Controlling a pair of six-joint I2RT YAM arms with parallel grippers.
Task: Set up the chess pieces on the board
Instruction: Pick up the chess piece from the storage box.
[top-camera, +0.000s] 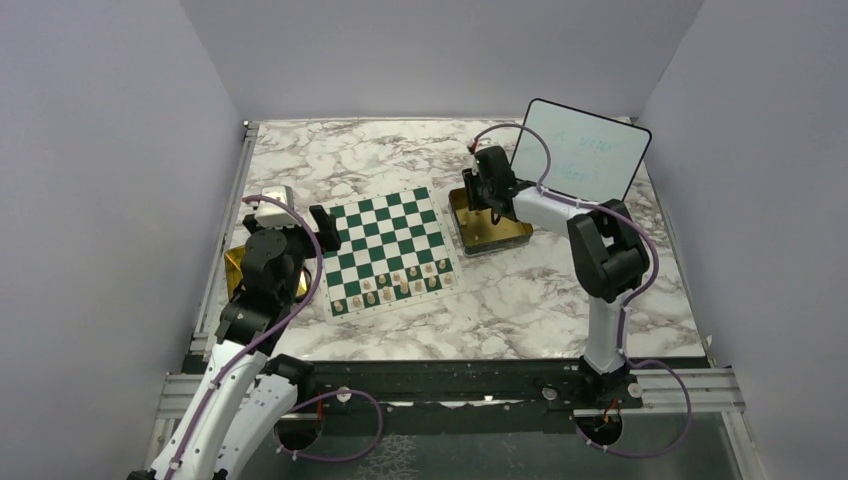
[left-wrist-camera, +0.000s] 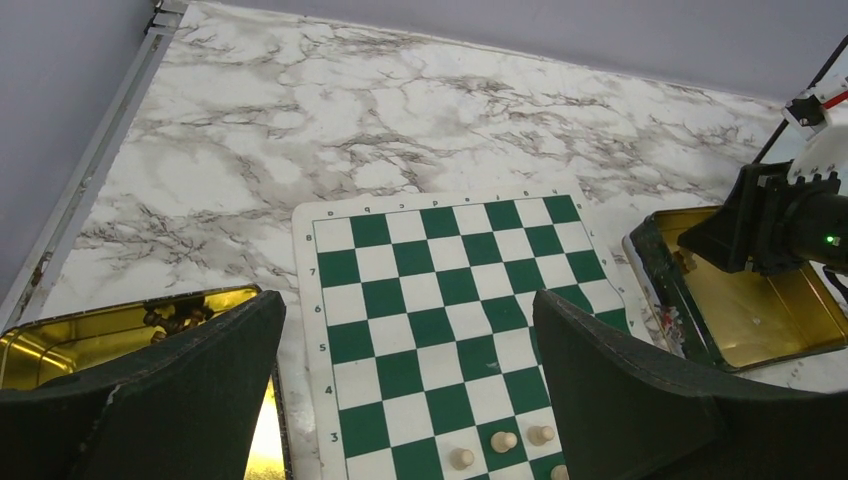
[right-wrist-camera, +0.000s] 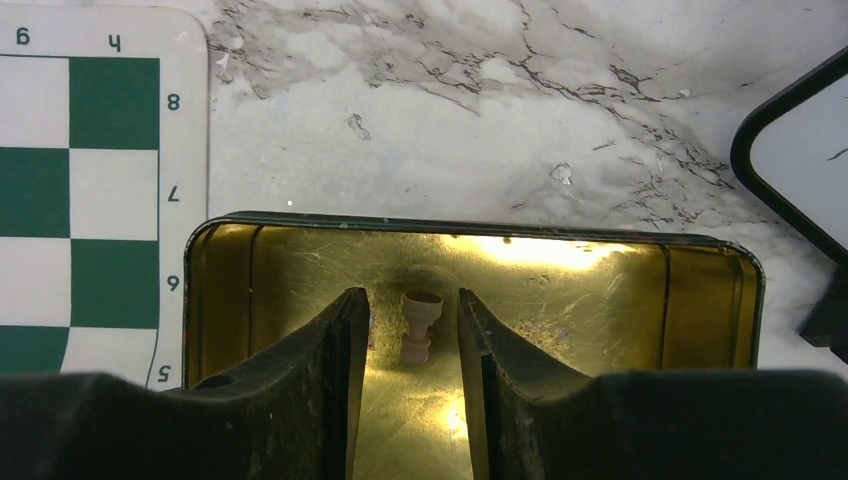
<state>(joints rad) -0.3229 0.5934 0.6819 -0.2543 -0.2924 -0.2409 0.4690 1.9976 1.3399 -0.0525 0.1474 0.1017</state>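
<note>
The green-and-white board (top-camera: 385, 250) lies mid-table. Several cream chess pieces (top-camera: 395, 285) stand on its two near rows, and four of them (left-wrist-camera: 503, 441) show in the left wrist view. My left gripper (left-wrist-camera: 405, 310) hangs open above the board's left part with nothing between its fingers. My right gripper (right-wrist-camera: 413, 300) is down in the gold tin (right-wrist-camera: 220, 290) right of the board. Its jaws stand apart around one cream piece (right-wrist-camera: 420, 325) lying on the tin floor, with a gap on each side of it.
A second gold tin (left-wrist-camera: 60, 340) with dark pieces in it sits left of the board, under my left arm. A framed whiteboard (top-camera: 580, 150) leans at the back right, close behind the right tin. Grey walls enclose the marble table.
</note>
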